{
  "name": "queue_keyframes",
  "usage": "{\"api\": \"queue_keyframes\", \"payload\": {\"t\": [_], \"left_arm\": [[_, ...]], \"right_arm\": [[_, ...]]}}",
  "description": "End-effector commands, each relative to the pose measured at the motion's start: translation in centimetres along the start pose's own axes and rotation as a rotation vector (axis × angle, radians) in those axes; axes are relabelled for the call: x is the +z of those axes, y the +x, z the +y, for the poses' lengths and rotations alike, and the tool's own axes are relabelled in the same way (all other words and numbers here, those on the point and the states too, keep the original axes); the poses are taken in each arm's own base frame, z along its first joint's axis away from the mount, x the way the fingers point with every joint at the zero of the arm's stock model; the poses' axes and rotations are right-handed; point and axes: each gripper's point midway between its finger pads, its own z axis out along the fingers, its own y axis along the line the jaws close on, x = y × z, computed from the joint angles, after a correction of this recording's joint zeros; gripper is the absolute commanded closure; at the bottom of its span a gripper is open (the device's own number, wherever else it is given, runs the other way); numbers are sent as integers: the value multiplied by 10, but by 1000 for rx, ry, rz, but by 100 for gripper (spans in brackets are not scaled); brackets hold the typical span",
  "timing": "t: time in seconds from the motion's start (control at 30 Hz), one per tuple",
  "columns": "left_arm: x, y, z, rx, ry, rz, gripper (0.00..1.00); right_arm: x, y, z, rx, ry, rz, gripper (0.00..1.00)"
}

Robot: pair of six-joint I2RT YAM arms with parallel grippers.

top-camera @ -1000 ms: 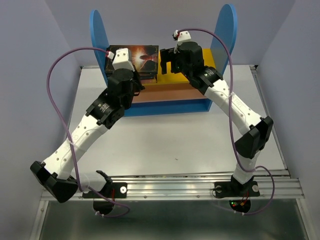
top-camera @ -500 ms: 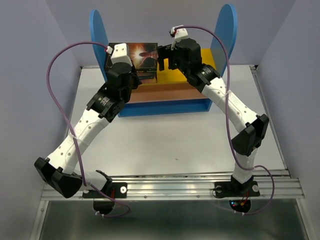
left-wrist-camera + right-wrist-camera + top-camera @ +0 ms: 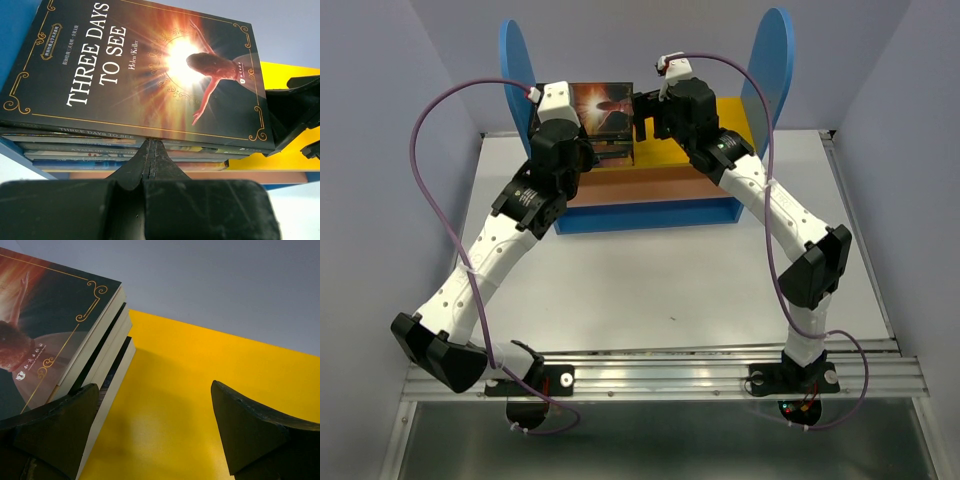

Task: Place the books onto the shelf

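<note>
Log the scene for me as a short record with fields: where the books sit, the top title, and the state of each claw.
books: one flat stack on the yellow top board of the shelf, left end
top cover: Three Days to See
left claw: shut, tip against the spines just under the top book
right claw: open, at the stack's right edge, holding nothing

Pretty bare setup. Pale lavender walls [image 3: 380,120] boxing things in on the left, right and far sides. Light grey tabletop [image 3: 650,285], matte, evenly lit from above, only soft shadows. Tiny dark speck [image 3: 671,318] near the middle. Ribbed aluminium rail [image 3: 660,362] along the near edge, slimmer metal strip [image 3: 861,230] down the right side. Dull greyish panel [image 3: 660,445] nearest of all.
</note>
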Motion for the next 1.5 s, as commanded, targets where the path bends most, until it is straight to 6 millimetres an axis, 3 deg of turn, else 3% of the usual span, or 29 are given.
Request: {"api": "queue_keyframes", "payload": {"t": [0.0,0.6,0.83,1.03,1.23,1.27,1.4,1.47], "left_arm": [[-6,-33,0,-35,8,-83,100],[-6,-27,-4,-17,39,-68,100],[-11,-31,-3,-25,47,-76,100],[-19,-38,-6,-41,70,-80,98],[-37,-42,-1,-81,91,-87,69],[-45,-46,0,-96,102,-97,52],[-64,-43,9,-124,111,-92,1],[-78,-41,18,-138,102,-84,1]], "right_arm": [[-4,-42,10,18,-26,-127,0],[15,-43,13,-95,32,-144,0],[8,-45,23,-97,12,-148,0],[0,-60,2,-44,134,-178,0],[-24,-65,-34,-9,318,-181,0],[-31,-65,-38,-6,330,-180,0],[-56,-65,-50,9,366,-176,0],[-71,-63,-58,27,395,-172,0]]}}
